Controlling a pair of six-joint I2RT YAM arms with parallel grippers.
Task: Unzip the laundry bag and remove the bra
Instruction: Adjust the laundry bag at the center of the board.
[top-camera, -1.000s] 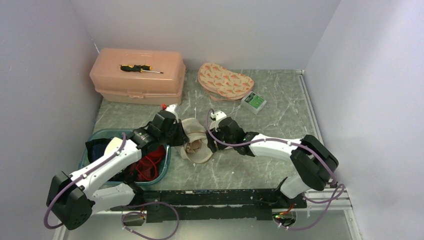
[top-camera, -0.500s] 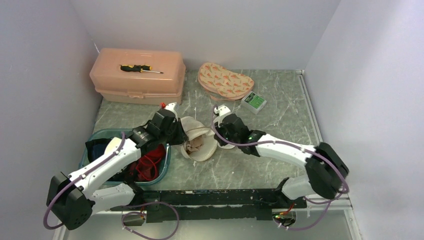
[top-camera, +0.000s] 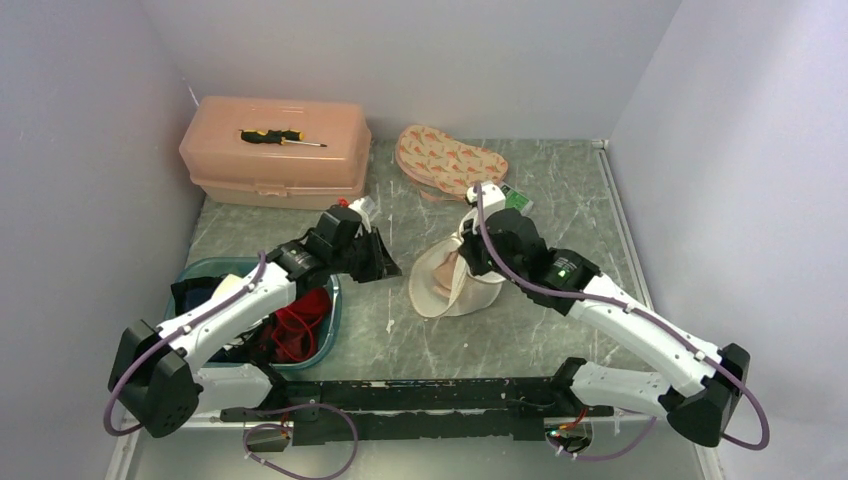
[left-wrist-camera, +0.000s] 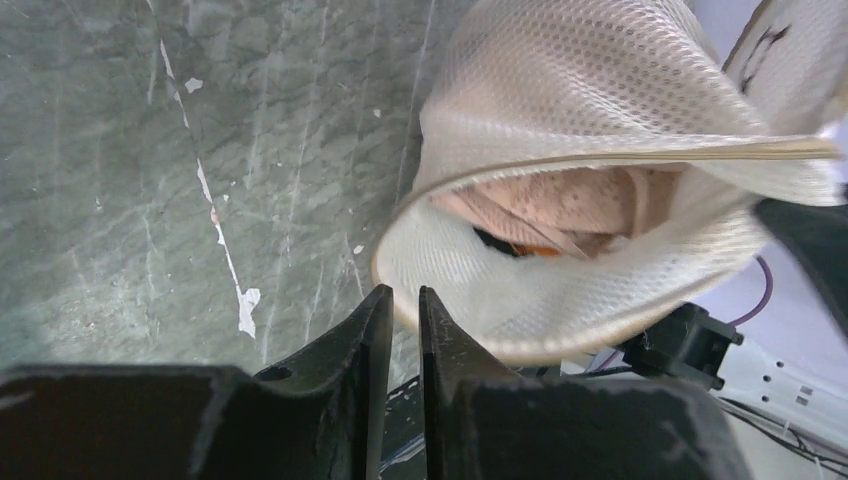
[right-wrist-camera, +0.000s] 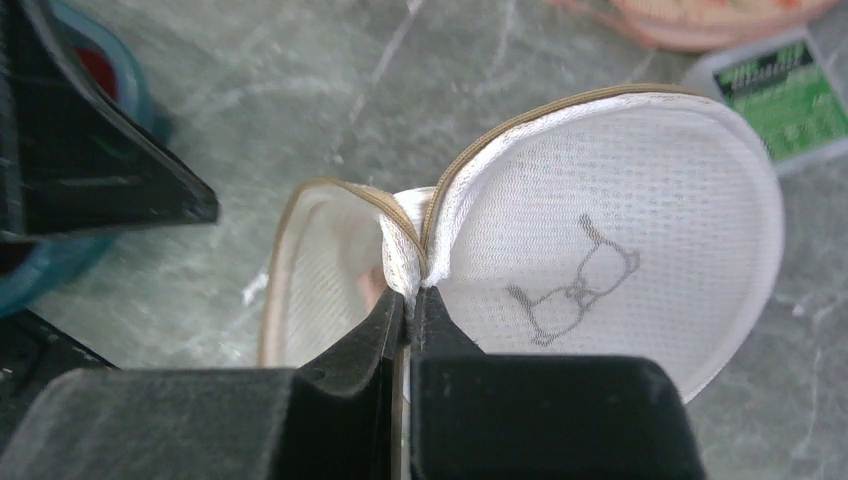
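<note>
— While you had the overhead view up, what sat furthest left?

— A round teal plastic basin (top-camera: 203, 267) under the left arm. It held dark clothes (top-camera: 195, 300) and a bright red thin-strapped fabric item (top-camera: 298, 325), which lay in the basin's right half, well apart from the bag. Behind the basin stood a peach plastic lidded box (top-camera: 270, 165) with a yellow-and-black screwdriver (top-camera: 270, 136) lying on its lid.

— And the left gripper?

— The left gripper (left-wrist-camera: 405, 300) hovered over the grey-green marbled tabletop (top-camera: 400, 340), just beside the bag's open rim. Its jaws stood a narrow slit apart with nothing between them.

— Where was the bag?

— The white mesh laundry bag with tan zip edging (left-wrist-camera: 580, 100) was at mid-table, its mouth gaping toward the left wrist camera. Inside showed pale pink fabric (left-wrist-camera: 590, 200) with a spot of orange and black; what that was I could not tell.

— Who held it?

— The right gripper (right-wrist-camera: 408, 295) was clamped tight on the laundry bag's rim, where the two tan edges met. A bra outline (right-wrist-camera: 575, 285) was printed on the mesh panel right of the jaws. Whether the bag's underside touched the table I couldn't tell.

— Anything further right?

— Behind the right arm lay a flat pink pouch patterned with orange shapes (top-camera: 450, 162). Just beside it was a small green-and-white box (top-camera: 515, 200), partly hidden by the arm.
</note>
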